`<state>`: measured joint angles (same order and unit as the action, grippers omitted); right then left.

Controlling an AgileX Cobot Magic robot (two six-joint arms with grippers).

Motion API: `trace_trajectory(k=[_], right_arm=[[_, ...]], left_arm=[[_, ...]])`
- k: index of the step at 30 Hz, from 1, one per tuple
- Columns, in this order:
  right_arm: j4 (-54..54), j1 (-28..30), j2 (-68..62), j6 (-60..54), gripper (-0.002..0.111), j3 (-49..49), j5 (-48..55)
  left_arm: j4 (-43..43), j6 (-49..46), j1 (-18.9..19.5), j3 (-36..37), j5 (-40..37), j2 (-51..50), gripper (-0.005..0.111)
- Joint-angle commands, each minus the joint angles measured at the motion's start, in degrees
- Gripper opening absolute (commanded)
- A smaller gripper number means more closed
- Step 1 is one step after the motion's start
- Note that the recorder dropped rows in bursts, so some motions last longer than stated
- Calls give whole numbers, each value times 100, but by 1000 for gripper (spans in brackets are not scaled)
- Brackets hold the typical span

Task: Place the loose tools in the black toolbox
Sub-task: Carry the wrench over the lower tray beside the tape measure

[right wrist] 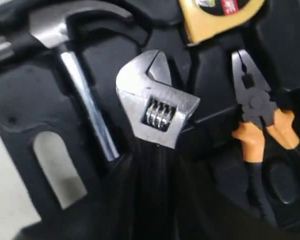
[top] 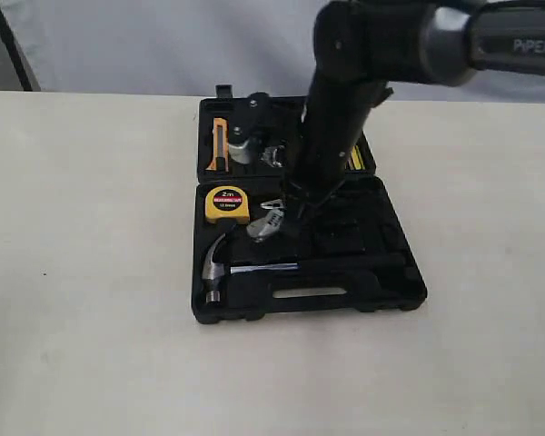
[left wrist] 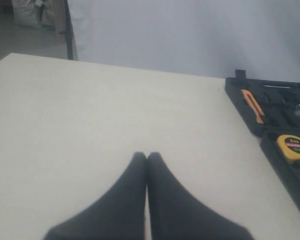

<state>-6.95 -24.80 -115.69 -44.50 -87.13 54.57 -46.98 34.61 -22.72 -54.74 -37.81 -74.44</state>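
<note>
Black moulded plastic forms the toolbox (top: 391, 277), which is laid open in two halves on a pale counter (top: 82, 272). In the near half, beside the slot handle, the claw hammer (top: 220, 266) is already laid, with a yellow tape measure (top: 227, 204) just beyond its head. The adjustable wrench (right wrist: 155, 107) is seen over that same half, between the hammer's shaft and the orange-handled pliers (right wrist: 257, 117). Its silver head sticks out from the right tool (right wrist: 152, 162), whose dark fingers appear clamped on the black handle, though the handle itself is hidden by them. Whether the wrench is touching the case cannot be told. What seems to be the wrapped tape roll (top: 243, 148) is seen in the far half. The left tool (left wrist: 147, 161) is held over bare counter, well apart from the case, its fingers pressed together on nothing. Trouble is judged most likely at the release: if the wrench is let go while tilted or off its recess, it could be left riding on a ridge or against the hammer, and the case could be kept from closing. A slip could also be caused by the heavy head, since only the handle is gripped.
</note>
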Motion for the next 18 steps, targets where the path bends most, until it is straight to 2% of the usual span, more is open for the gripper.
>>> trace_trajectory(k=[1, 4, 5, 7, 9, 12, 15, 18], right_arm=[[-3, 139, 10, -480, -1, 723, -1061], [109, 139, -104, -480, 1, 986, -1772], [99, 139, -113, -461, 4, 999, -1879], [78, 139, -127, -382, 18, 986, -1914], [78, 128, -86, -319, 37, 986, -1967], [11, 128, 35, -311, 60, 986, -1908], [-293, 128, 277, -20, 62, 986, -1871], [-613, 128, 615, 191, 54, 986, -1808]], left_arm=[[78, 59, 19, 53, 97, 46, 1], [78, 59, 19, 53, 97, 46, 1], [78, 59, 19, 53, 97, 46, 1], [78, 59, 19, 53, 97, 46, 1], [78, 59, 19, 53, 97, 46, 1], [78, 59, 19, 53, 97, 46, 1], [78, 59, 19, 53, 97, 46, 1], [78, 59, 19, 53, 97, 46, 1]])
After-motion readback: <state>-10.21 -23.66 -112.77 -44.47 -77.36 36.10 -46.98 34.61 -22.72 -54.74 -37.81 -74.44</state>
